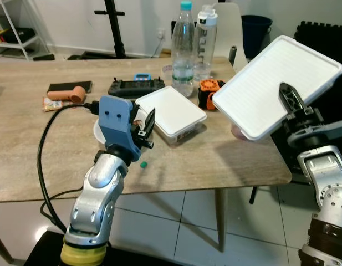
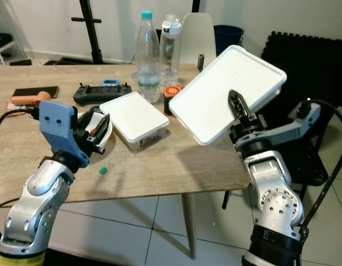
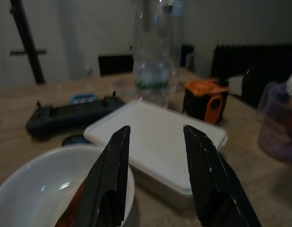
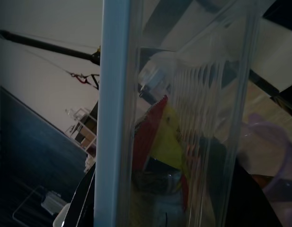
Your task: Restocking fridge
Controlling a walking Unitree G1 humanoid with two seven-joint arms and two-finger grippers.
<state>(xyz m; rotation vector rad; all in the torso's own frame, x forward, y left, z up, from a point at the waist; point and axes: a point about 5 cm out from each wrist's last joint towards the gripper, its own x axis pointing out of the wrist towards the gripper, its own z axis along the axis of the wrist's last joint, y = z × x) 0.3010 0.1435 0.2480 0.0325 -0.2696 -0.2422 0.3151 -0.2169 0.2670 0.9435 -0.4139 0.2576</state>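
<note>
Two lidded containers were in play, and the one that worried us was the big white-lidded container (image 1: 276, 83) our right gripper (image 1: 290, 97) had clamped by its edge, held up in the air off the table's right corner and tilted steeply. From the right wrist view we could see colourful packets inside it, so our guess was the load could slide to the low end and lever the box out of that thin pinch, or the lid could pop if it wasn't snapped down. The second container (image 1: 171, 112) sat flat on the wooden table (image 1: 26, 155), with our left gripper (image 3: 155, 179) hovering just in front of it, fingers spread and holding nothing. A white bowl (image 3: 46, 189) sat right under that gripper, so a sloppy reach could shove it. Behind the flat box stood two tall bottles (image 1: 184, 47) and an orange gadget (image 1: 209, 91), near enough that swinging the raised box inward might have tipped them. A small green bit (image 1: 142, 164) lay by the table edge, plus a black controller (image 1: 136, 86) further back.
</note>
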